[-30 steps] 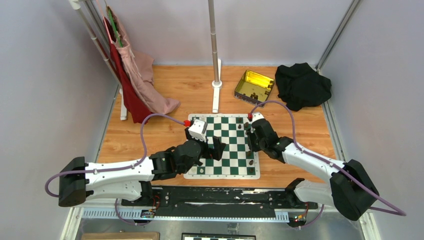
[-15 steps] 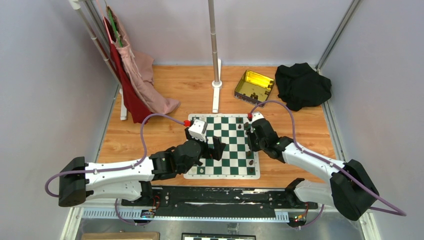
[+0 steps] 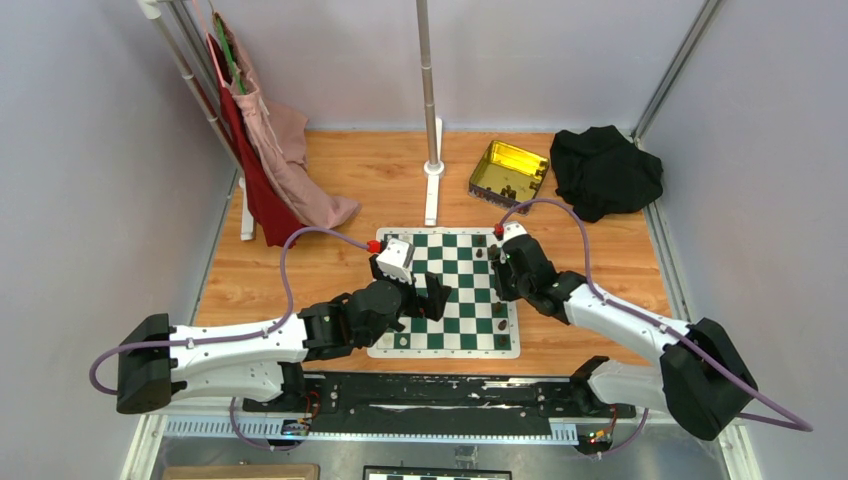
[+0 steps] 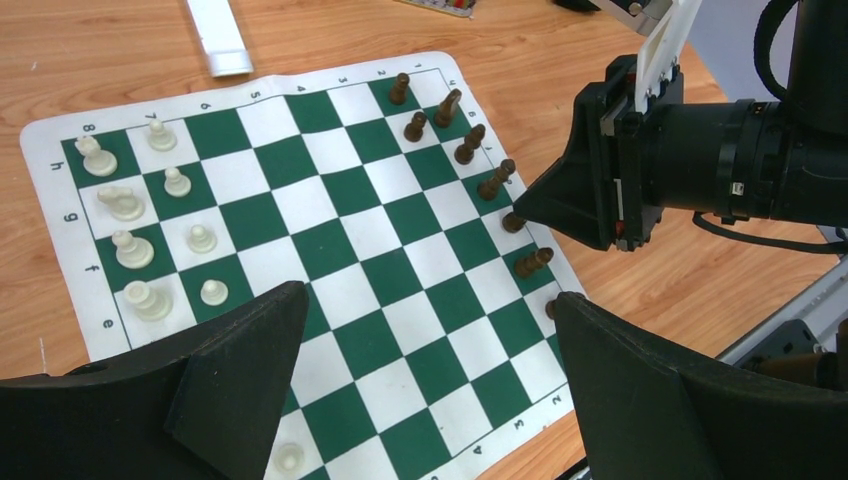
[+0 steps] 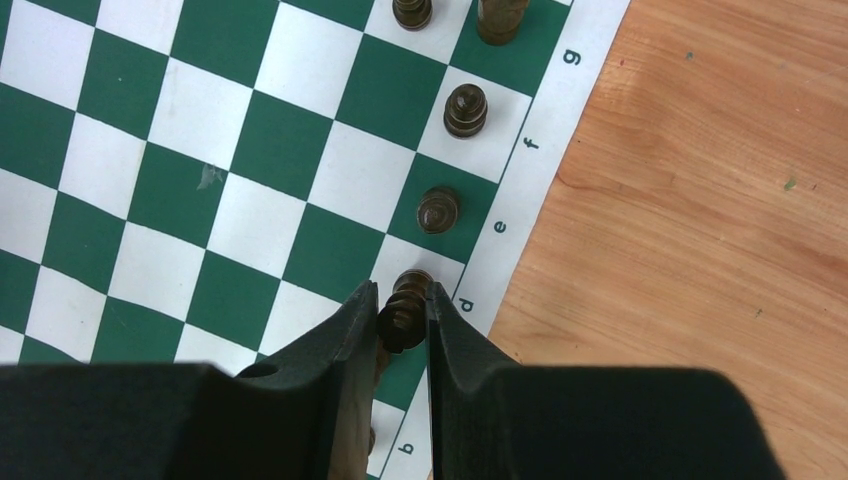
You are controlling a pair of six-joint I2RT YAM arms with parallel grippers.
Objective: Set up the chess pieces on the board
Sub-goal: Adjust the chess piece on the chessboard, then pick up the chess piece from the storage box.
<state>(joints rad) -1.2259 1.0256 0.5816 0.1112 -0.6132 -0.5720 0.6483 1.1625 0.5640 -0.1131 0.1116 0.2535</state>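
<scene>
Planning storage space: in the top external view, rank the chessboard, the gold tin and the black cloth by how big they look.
Largest to smallest:
1. chessboard
2. black cloth
3. gold tin

Left claw [image 4: 425, 340] wide open, hovering; right claw [image 5: 401, 300] pinched on chess piece [image 5: 404, 320], arm extended.

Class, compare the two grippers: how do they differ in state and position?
The left gripper is open and empty; the right gripper is shut on a dark brown chess piece. The left gripper hangs over the board's inner squares; the right gripper is at its edge. Both are black.
</scene>
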